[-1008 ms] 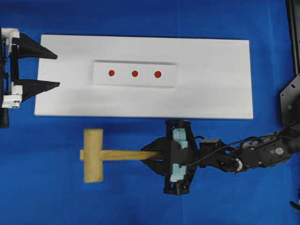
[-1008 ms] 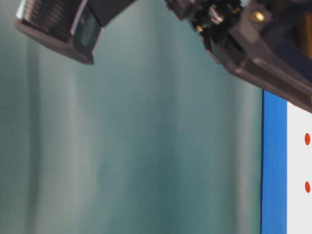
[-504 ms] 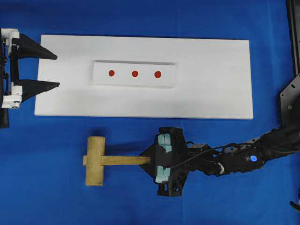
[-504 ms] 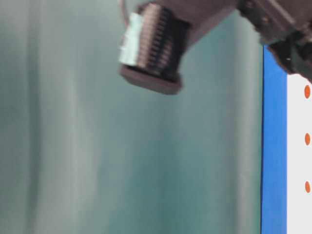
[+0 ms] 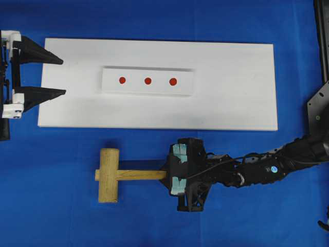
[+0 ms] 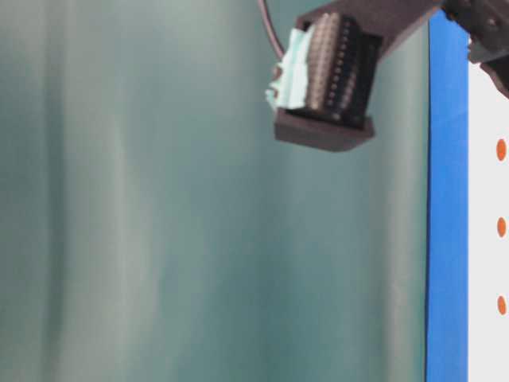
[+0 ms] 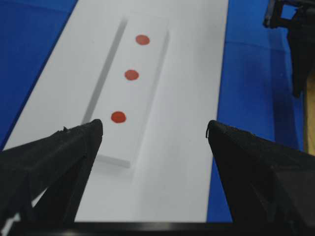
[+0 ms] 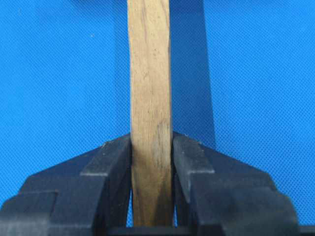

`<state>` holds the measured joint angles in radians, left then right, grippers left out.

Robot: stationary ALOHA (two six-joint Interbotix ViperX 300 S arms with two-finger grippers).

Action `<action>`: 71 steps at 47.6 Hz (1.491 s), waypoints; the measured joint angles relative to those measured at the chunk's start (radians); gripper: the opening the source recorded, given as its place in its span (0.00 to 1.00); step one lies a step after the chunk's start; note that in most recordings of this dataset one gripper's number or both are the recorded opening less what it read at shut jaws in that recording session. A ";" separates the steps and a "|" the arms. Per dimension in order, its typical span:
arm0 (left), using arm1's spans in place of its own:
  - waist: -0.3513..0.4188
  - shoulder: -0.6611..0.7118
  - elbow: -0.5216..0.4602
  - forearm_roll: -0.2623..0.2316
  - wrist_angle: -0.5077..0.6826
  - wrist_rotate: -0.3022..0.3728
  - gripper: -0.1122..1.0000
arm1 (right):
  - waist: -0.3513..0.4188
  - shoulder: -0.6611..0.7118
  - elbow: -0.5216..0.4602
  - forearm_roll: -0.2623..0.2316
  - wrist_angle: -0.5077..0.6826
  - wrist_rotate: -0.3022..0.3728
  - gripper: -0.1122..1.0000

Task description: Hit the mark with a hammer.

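Note:
The hammer [image 5: 109,175], a light-wood mallet, lies level over the blue cloth in front of the white board, head to the left. My right gripper [image 5: 167,175] is shut on its flat handle [image 5: 141,175]. In the right wrist view both fingers press the handle [image 8: 150,88] at the gripper [image 8: 151,140]. Three red marks [image 5: 148,81] sit in a row on a raised white block [image 5: 110,87]. My left gripper [image 5: 62,77] stands open and empty over the board's left edge. It faces the marks [image 7: 118,117] from the gripper [image 7: 153,129].
The white board [image 5: 231,103] fills the middle of the blue cloth [image 5: 51,216]. A black stand [image 5: 318,110] is at the right edge. In the table-level view, part of my right gripper's body [image 6: 322,79] hangs near the top, with red dots [image 6: 501,149] at the right.
My right gripper and the hammer have shifted slightly right and toward the front edge, and the wrist has turned. A shadow now shows beside the handle. The left gripper has not moved.

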<state>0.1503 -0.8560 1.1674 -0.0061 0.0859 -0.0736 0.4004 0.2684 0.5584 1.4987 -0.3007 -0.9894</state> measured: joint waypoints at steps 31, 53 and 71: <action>0.000 -0.002 0.002 0.000 -0.003 -0.006 0.85 | -0.006 -0.002 0.011 0.000 0.012 -0.005 0.90; -0.006 -0.002 0.002 0.000 -0.003 -0.006 0.85 | -0.005 -0.229 0.095 -0.003 0.003 -0.025 0.80; -0.006 0.000 0.002 0.000 -0.002 -0.008 0.85 | -0.072 -0.327 0.117 -0.006 -0.074 -0.092 0.80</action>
<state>0.1442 -0.8560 1.1689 -0.0061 0.0844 -0.0813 0.3283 -0.0583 0.6750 1.4926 -0.3743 -1.0815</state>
